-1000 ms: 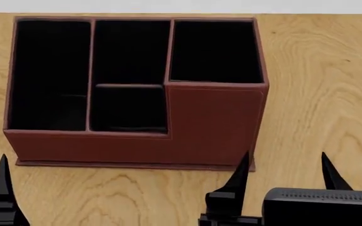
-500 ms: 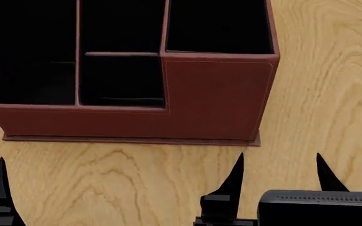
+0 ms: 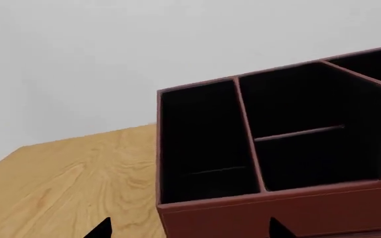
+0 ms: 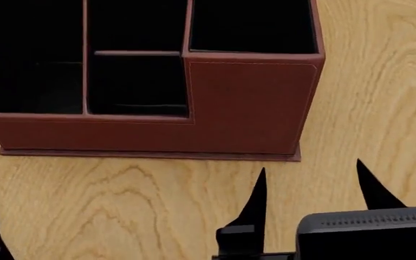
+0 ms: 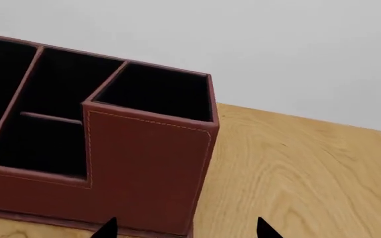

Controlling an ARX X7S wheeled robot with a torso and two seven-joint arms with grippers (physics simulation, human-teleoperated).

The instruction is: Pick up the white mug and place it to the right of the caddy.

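Caddy [image 4: 251, 103] on desk [image 4: 381, 108]. Right gripper [image 4: 311, 187] open, empty, just before caddy's tall corner. Left gripper [image 3: 187, 229] open, empty.

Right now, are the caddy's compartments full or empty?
Empty as far as visible: the caddy shows only black lining in every compartment; the deepest bottoms are too dark to tell.

caddy [image 4: 251, 108]: reddish-brown, black-lined | table [image 4: 381, 108]: light wood grain

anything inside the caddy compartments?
Nothing visible inside the reddish-brown leather-look caddy: its black-lined compartments look empty in all views. The floor of the tall corner section is hidden by its walls. No white mug in view.
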